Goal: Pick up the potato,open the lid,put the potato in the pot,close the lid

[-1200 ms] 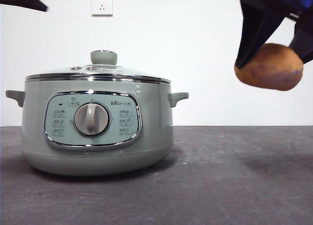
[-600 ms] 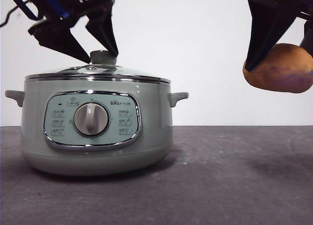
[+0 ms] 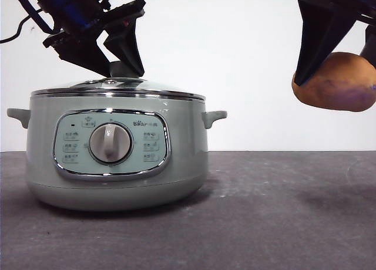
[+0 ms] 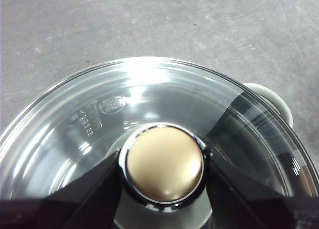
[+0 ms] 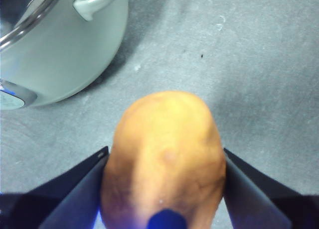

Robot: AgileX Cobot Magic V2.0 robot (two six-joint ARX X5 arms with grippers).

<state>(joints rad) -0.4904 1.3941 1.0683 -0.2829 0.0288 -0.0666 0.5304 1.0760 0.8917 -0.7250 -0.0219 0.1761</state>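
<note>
your potato hangs in the air well to the right of the pot, clamped on both sides by the right gripper high above the grey table. over on the pot, the lid sits closed on the rim, and the left gripper is down over it with one jaw on each side of the knob (they look to be touching it, lid not lifted).

One potato, one lid, one pot, seemingly two pincers
</note>
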